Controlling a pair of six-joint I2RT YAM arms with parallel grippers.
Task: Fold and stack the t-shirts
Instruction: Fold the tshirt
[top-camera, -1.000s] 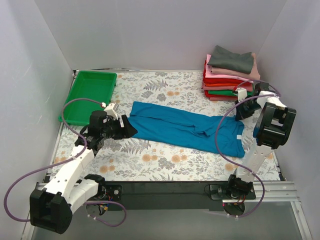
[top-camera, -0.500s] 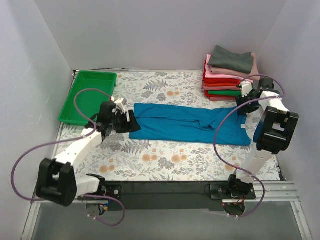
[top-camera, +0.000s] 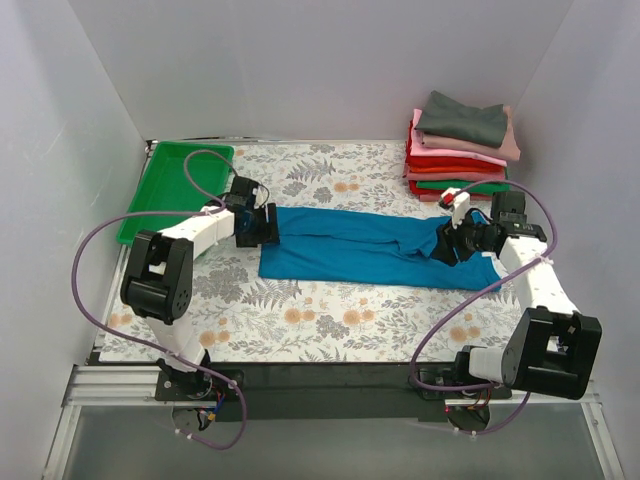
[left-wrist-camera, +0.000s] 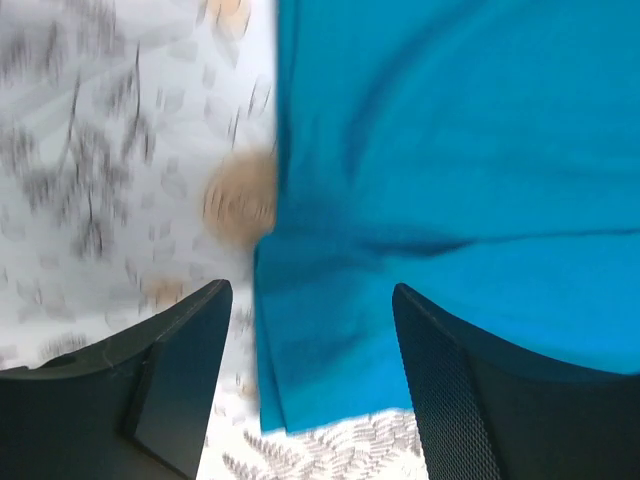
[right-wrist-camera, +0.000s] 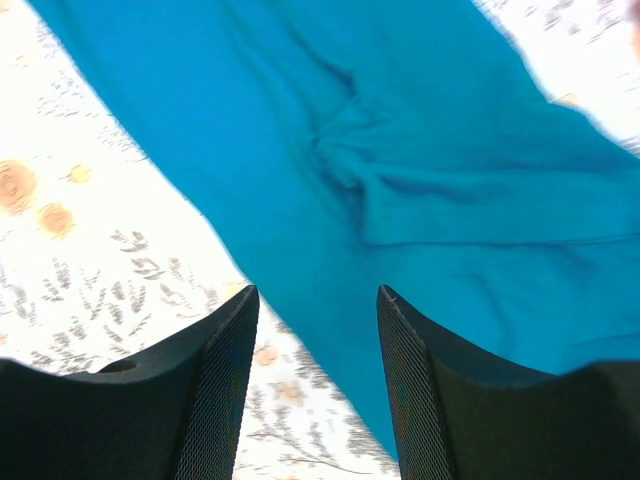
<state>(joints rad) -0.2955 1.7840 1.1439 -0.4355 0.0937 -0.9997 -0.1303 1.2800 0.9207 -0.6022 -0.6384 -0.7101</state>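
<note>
- teal t-shirt (top-camera: 365, 245) lies flat mid-table as a long band running left to right, already folded lengthwise by the look of it; not yet on the pile
- stack of folded tees (top-camera: 462, 150) sits in the far right corner, well apart from the band, grey one on top and a bit crooked
- left gripper (top-camera: 262, 226) is at the band's left end, jaws parted and empty; wrist view shows them straddling the shirt's edge, one finger over bare floral table cover (top-camera: 320, 320)
- right gripper (top-camera: 452, 243) is low over the right end, jaws parted, nothing held, sat over a bunched crease
- my read: crosswise fold is next
- risk: left jaws catch only the top layer at that edge, so the lengthwise fold peels open on lift
- risk: fingers pinch the table cover along with the shirt and drag it
- risk: right side grips on the crease, wrinkle gets locked in and the fold comes out skewed
- risk: uneven lift between arms twists the band
- green tray (top-camera: 180, 185) at far left is not involved
</note>
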